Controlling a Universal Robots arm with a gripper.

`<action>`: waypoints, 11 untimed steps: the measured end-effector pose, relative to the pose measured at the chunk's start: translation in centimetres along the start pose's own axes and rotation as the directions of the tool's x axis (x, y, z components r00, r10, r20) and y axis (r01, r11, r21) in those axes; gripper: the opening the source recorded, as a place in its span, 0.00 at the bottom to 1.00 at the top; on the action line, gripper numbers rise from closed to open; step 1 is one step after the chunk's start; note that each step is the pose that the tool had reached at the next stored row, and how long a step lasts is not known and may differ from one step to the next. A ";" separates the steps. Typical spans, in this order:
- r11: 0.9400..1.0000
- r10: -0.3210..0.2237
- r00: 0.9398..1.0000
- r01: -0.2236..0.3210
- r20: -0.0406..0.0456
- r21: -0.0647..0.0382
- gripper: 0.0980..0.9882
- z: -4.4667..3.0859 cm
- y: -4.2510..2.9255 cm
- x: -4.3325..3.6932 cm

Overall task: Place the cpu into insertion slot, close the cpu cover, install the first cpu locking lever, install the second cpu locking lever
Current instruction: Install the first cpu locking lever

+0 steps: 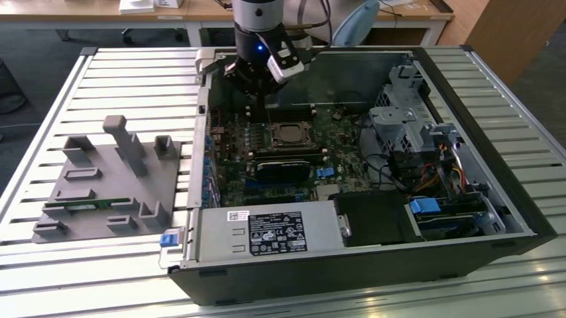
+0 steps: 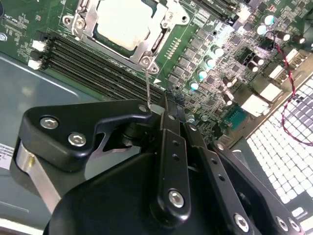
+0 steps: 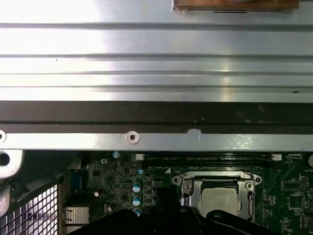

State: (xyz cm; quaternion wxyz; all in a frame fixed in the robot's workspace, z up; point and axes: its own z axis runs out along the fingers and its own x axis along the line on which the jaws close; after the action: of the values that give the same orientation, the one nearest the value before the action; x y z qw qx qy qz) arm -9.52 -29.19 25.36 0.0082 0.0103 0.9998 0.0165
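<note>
— Is any writing to be read?

— A white label (image 1: 274, 233) is seen on the grey block at the near edge of the computer case (image 1: 495, 165), and it is covered in print and small marks (too fine to be made out). White lettering is also scattered over the green board (image 2: 215, 29), but none of it can be read.

— Where is the chip found?

— The chip (image 2: 124, 22) is seated in its socket near the middle of the board. It lies flat with its pale metal top turned upward. Being square, it has no long axis to speak of. Its edges are lined up with the black memory slots (image 2: 98, 63) that run just beside the socket.

— And the metal frame?

— The frame (image 2: 159, 29) is laid down over the chip, so that the chip's top is seen through the square window.

— How is the claw held?

— The claw (image 2: 159, 108) is seen closed on nothing, beside the end of a thin wire lever (image 2: 147, 83). The lever's long axis runs straight from a screw at the socket's corner to the fingertips. In the exterior view the arm is hung above the far side of the socket, and a grey parts holder (image 1: 106, 179) is set on the slatted table (image 1: 132, 73), toward the exterior view's left.
</note>
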 end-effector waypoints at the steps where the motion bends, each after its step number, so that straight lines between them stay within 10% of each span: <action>1: 1.000 0.000 1.000 0.000 0.000 0.000 0.01 0.01 0.01 -0.13; 11: 1.000 0.000 1.000 0.000 0.000 0.000 0.01 0.06 0.03 -1.24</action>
State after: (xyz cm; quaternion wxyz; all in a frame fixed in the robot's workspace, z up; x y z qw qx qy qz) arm -8.27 -29.19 25.32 0.0082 0.0103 0.9998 0.0164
